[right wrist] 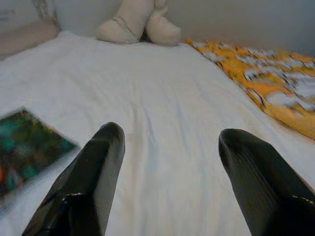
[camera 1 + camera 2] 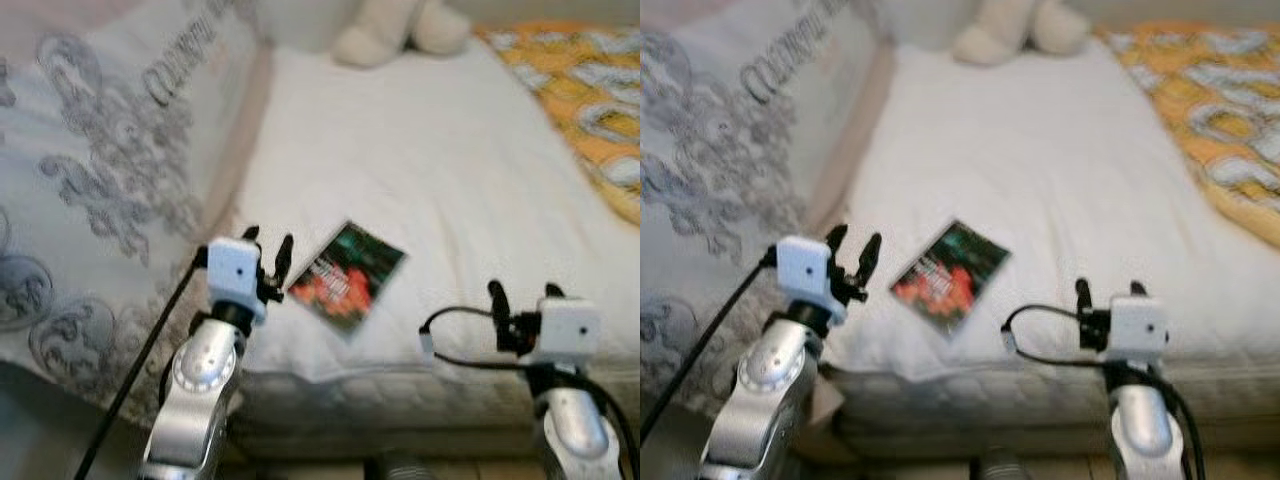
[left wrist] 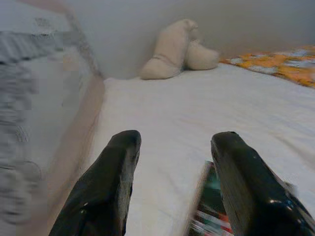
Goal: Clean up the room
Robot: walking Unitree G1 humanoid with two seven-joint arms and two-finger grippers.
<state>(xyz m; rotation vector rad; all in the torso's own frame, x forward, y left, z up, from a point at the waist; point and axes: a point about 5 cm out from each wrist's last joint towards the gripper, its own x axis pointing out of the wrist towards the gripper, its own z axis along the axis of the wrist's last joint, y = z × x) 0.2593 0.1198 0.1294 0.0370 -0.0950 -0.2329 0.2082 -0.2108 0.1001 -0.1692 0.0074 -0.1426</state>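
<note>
Bed [image 2: 430,150] with white sheet before me. 1 booklet [image 2: 347,276], dark green cover with red print, lies flat near the bed's front edge, turned at an angle. My left tool [image 2: 268,262] hovers just beside the booklet's left corner, fingers spread wide, holding nothing; in the left wrist view the booklet [image 3: 211,206] sits under the right-hand finger [image 3: 246,187]. My right tool [image 2: 522,298] hangs over the front edge of the mattress, well apart from the booklet, fingers also wide, empty. Cream plush toy [image 2: 395,30] at the far end. Orange patterned blanket [image 2: 590,90] along the right side. Grey ornamented cloth [image 2: 100,180] on the left.
</note>
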